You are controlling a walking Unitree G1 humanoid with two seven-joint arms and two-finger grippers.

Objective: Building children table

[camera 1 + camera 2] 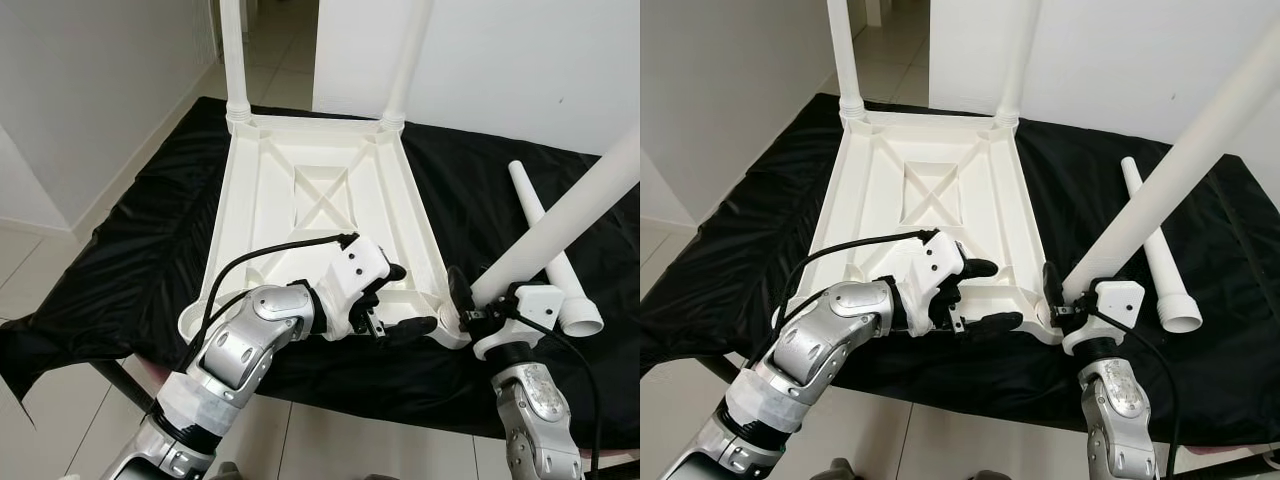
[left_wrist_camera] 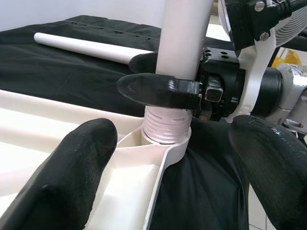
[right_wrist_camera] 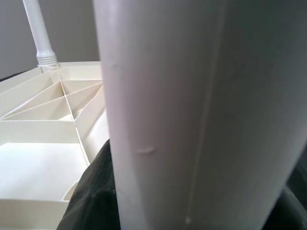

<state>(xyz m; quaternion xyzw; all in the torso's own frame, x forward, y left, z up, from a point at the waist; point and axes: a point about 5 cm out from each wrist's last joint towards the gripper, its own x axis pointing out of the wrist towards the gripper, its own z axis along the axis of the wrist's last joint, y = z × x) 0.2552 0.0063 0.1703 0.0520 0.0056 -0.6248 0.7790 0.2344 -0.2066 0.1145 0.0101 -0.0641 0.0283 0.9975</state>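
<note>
A white children's table top (image 1: 320,190) lies upside down on a black cloth (image 1: 130,260). Two white legs (image 1: 232,50) (image 1: 408,60) stand upright in its far corners. My right gripper (image 1: 470,300) is shut on a third leg (image 1: 570,215), which leans to the right. That leg's threaded end (image 2: 165,127) sits in the near right corner socket (image 2: 168,146). My left gripper (image 1: 400,300) is open at the same corner. One of its fingers (image 2: 76,177) is over the ribbed underside and the other is outside the rim.
A fourth white leg (image 1: 570,295) lies loose on the cloth right of the table top. The cloth-covered surface ends just in front of my arms, with tiled floor (image 1: 40,290) below at left. White walls stand behind and to the left.
</note>
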